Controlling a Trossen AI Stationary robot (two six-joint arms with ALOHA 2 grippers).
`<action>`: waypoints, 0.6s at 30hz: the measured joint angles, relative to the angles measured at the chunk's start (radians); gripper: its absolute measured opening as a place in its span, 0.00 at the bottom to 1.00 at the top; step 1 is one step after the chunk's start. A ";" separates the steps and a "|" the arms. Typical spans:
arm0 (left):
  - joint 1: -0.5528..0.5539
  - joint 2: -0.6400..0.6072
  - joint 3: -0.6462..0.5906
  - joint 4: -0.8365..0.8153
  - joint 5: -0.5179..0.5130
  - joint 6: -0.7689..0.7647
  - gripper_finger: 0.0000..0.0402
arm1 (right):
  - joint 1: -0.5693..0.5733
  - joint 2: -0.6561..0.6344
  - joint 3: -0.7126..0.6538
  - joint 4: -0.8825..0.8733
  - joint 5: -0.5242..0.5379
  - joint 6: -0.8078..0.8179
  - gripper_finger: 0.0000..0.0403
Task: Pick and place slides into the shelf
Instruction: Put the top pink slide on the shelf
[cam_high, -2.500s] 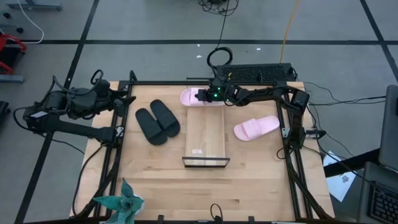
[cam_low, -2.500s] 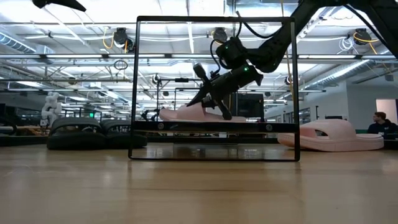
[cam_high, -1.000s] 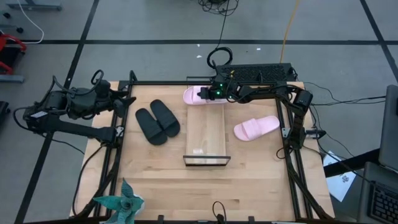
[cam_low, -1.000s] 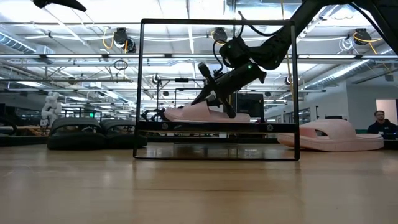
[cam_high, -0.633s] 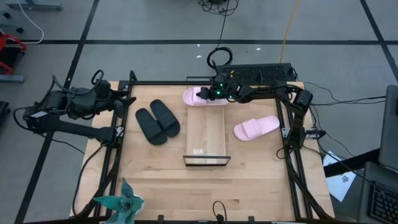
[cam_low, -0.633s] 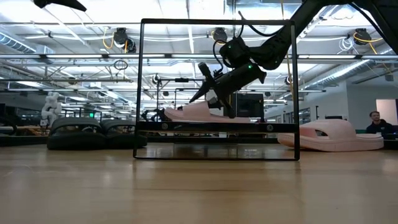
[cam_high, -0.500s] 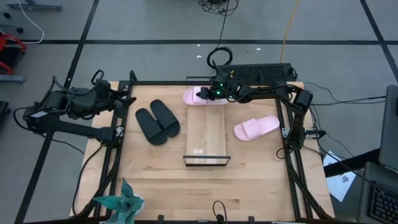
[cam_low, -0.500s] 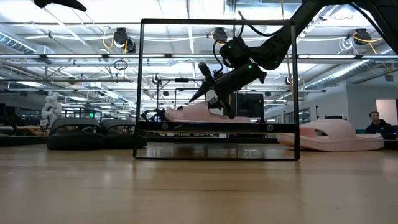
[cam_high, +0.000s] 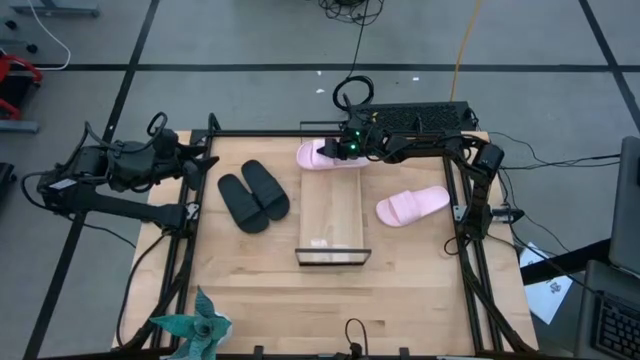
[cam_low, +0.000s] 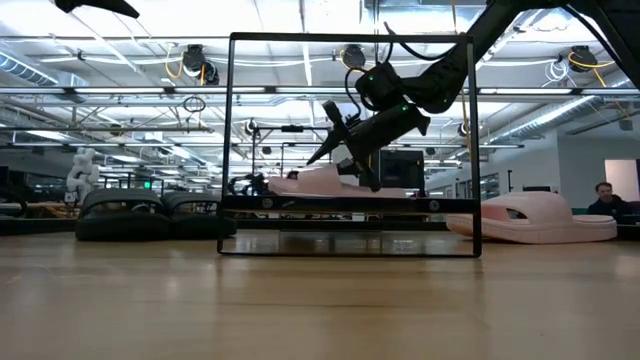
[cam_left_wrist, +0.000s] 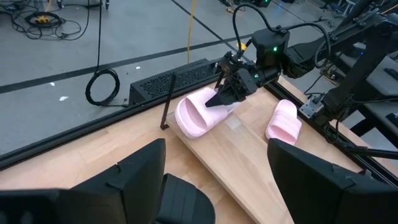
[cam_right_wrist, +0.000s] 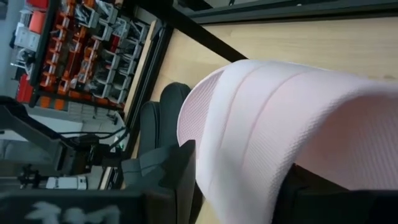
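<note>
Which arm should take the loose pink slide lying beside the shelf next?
Right. Its pincer is at the shelf's far end on the first pink slide, and the loose pink slide lies on that arm's side. The left pincer waits across the black pair.

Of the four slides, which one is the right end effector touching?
The pink slide at the shelf's far end: the right end effector's fingers are part open around its strap. The other pink slide and the black pair lie untouched.

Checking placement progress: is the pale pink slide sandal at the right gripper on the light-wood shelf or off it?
On it, at the far end. The pale pink slide sandal rests on the light-wood shelf, with the right gripper at its strap.
</note>
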 joint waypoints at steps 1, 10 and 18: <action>0.000 0.000 0.000 0.000 0.000 0.000 0.71 | 0.000 0.000 0.000 0.000 0.001 0.002 0.32; 0.000 0.037 0.000 0.001 0.001 0.000 0.71 | 0.002 0.000 0.000 -0.009 0.002 0.031 0.32; 0.000 0.085 0.000 0.001 0.011 0.018 0.71 | 0.009 0.000 0.001 -0.031 -0.009 0.062 0.32</action>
